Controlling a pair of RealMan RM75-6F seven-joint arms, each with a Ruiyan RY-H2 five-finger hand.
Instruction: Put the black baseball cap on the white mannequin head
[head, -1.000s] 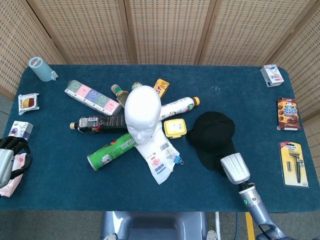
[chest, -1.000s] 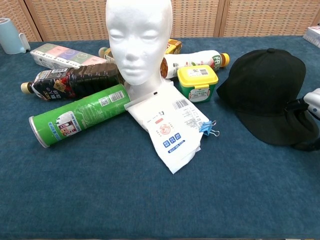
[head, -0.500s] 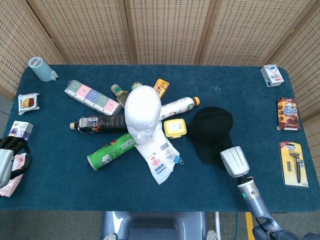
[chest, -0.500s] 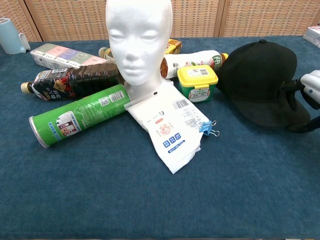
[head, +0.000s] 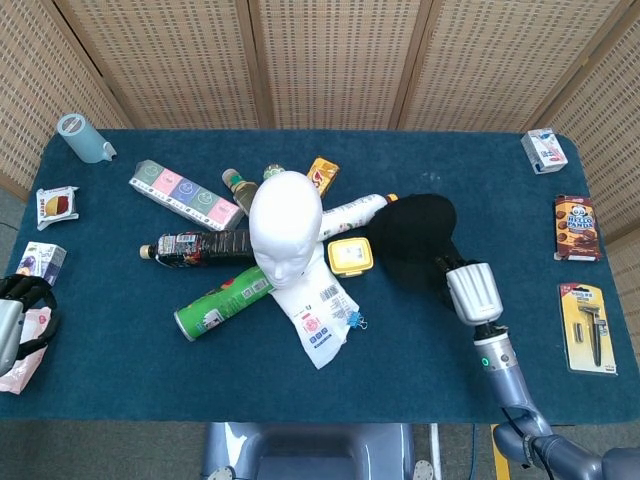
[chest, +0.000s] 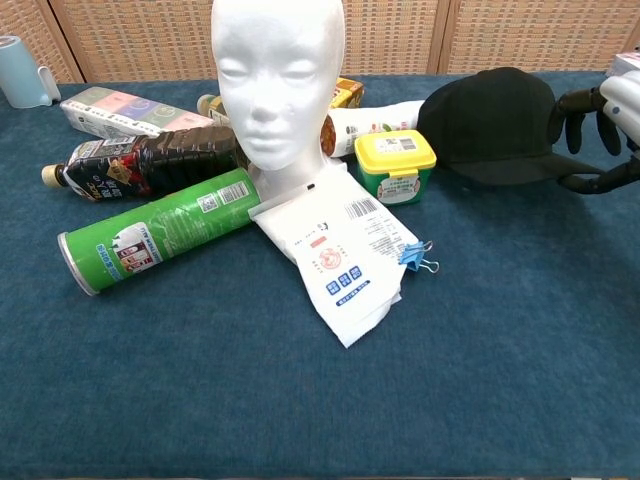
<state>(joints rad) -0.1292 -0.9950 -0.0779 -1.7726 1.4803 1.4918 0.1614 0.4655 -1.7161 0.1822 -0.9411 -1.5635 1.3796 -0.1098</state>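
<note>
Black baseball cap (chest: 490, 125), brim gripped by right robot hand (chest: 598, 125), beside yellow tub (chest: 396, 165).

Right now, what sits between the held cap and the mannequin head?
In the chest view, the yellow-lidded tub and the white bottle behind it lie between the black baseball cap, gripped by the right hand, and the white mannequin head.

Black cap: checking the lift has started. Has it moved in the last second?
Yes. The black cap, held by the right robot hand, has risen and shifted left toward the yellow tub.
</note>
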